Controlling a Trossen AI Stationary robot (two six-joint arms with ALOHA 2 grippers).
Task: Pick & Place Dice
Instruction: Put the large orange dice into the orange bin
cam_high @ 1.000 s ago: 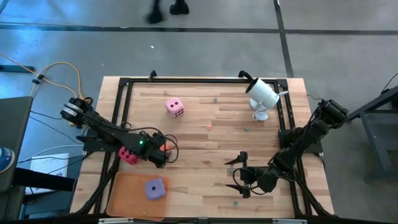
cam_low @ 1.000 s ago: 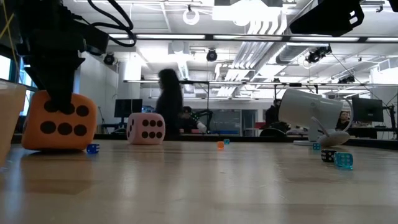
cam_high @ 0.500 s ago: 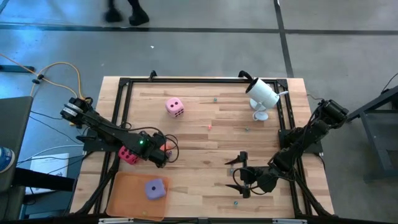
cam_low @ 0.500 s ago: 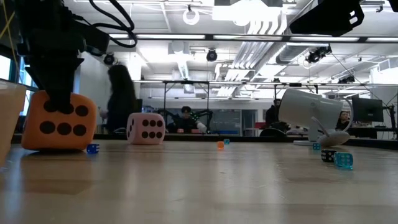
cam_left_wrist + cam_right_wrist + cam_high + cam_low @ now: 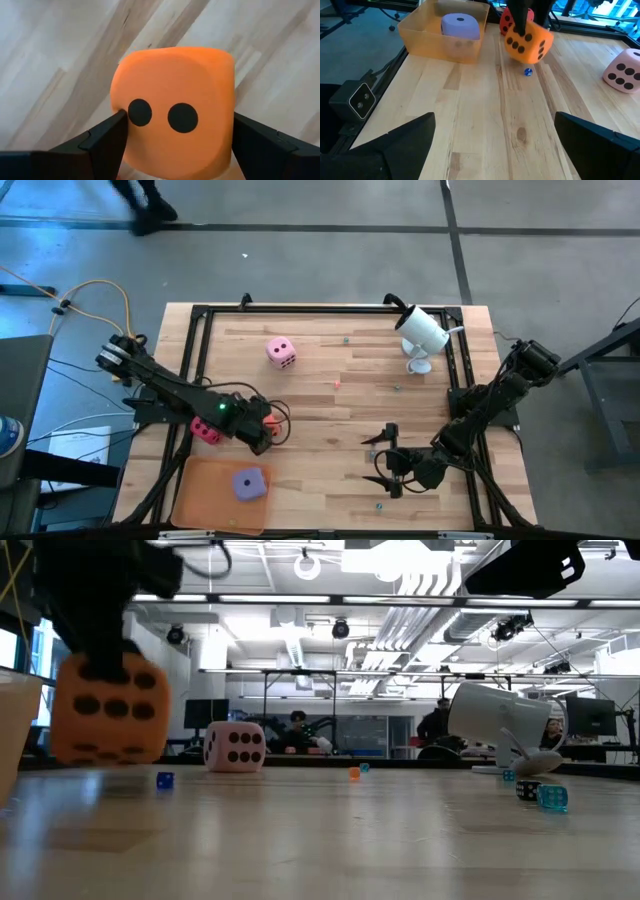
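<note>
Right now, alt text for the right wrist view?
The left pincer holds the orange die just above the wooden table. Behind it, the purple die sits in the orange tray; the pink die rests off to one side.

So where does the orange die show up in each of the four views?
High view: orange die, left of table centre, mostly hidden under the left pincer.
Low view: far left, lifted off the wooden table.
Left wrist view: fills the picture, clamped between the fingers.
Right wrist view: upper middle, beside the orange tray.
Shared landmark: the light pink die, seen in the high, low and right wrist views.
</note>
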